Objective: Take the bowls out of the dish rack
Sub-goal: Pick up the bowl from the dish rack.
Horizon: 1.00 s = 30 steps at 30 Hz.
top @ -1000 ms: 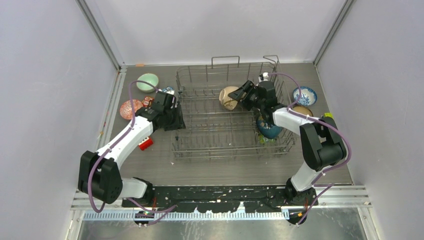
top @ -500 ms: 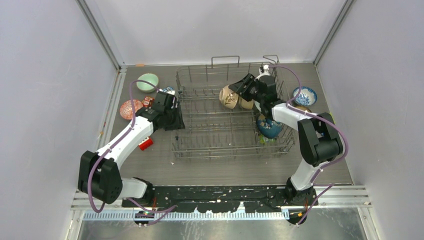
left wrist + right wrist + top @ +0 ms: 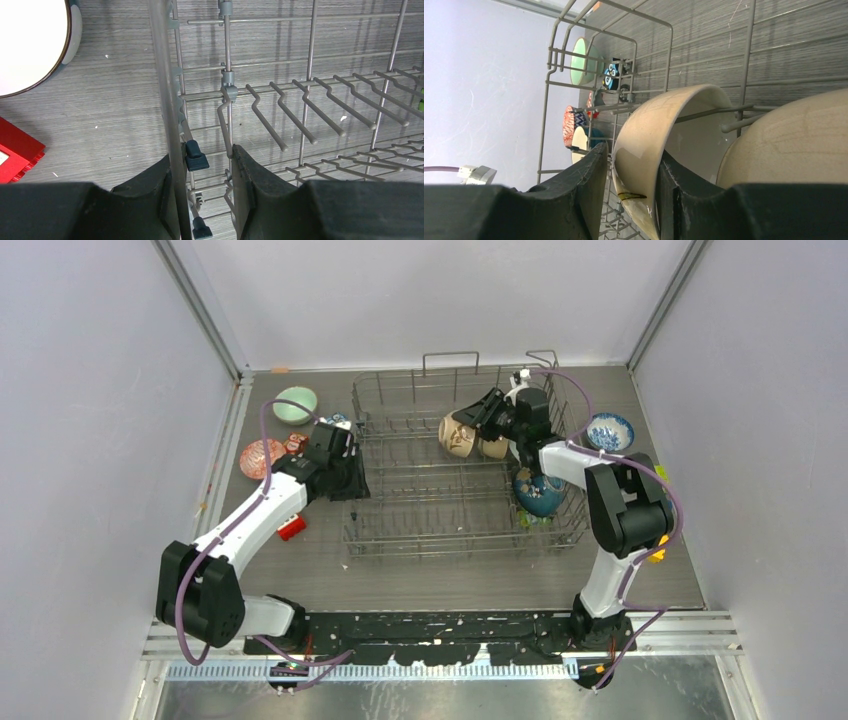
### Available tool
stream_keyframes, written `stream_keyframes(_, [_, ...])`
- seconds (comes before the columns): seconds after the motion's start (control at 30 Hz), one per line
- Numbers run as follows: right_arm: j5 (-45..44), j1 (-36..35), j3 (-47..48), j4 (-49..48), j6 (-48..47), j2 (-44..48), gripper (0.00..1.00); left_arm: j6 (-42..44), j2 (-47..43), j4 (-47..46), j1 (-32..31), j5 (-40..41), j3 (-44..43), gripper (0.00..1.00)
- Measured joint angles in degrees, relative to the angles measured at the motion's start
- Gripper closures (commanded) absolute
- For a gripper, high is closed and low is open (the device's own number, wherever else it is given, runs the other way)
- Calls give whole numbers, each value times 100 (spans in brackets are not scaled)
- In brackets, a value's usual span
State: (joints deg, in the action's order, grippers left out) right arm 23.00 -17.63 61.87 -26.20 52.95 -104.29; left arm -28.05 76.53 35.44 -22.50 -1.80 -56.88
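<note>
The grey wire dish rack [image 3: 400,502] stands mid-table. Two tan bowls [image 3: 455,436] stand on edge side by side at its back. A dark blue bowl [image 3: 538,496] stands at its right end. My right gripper [image 3: 476,417] is open, with its jaws astride the wall of the left tan bowl [image 3: 649,130]. The inner finger touches it and a small gap shows at the outer finger. My left gripper [image 3: 351,480] is shut on the rack's left side wire [image 3: 162,75].
On the table left of the rack are a mint green bowl [image 3: 295,404], a pink-red bowl [image 3: 262,457], a white-teal bowl [image 3: 30,45], an owl figure [image 3: 611,75] and a red block [image 3: 291,528]. A blue-white patterned bowl [image 3: 610,430] sits right of the rack.
My right gripper has moved back and left over the rack and now straddles the left tan bowl's wall. The left arm has not moved.
</note>
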Motion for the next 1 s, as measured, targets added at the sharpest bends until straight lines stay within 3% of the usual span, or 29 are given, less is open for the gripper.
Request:
stream_keyframes(0.23, [341, 70, -7, -289, 334, -131, 66, 0, 22, 9, 0, 2, -20, 96])
stream_keyframes(0.63, [590, 125, -83, -879, 1095, -328, 98, -7, 57, 22, 0, 11, -52, 100])
stream_keyframes(1.0, [625, 138, -63, -894, 1320, -372, 99, -48, 79, 42, -9, 50, -74, 100])
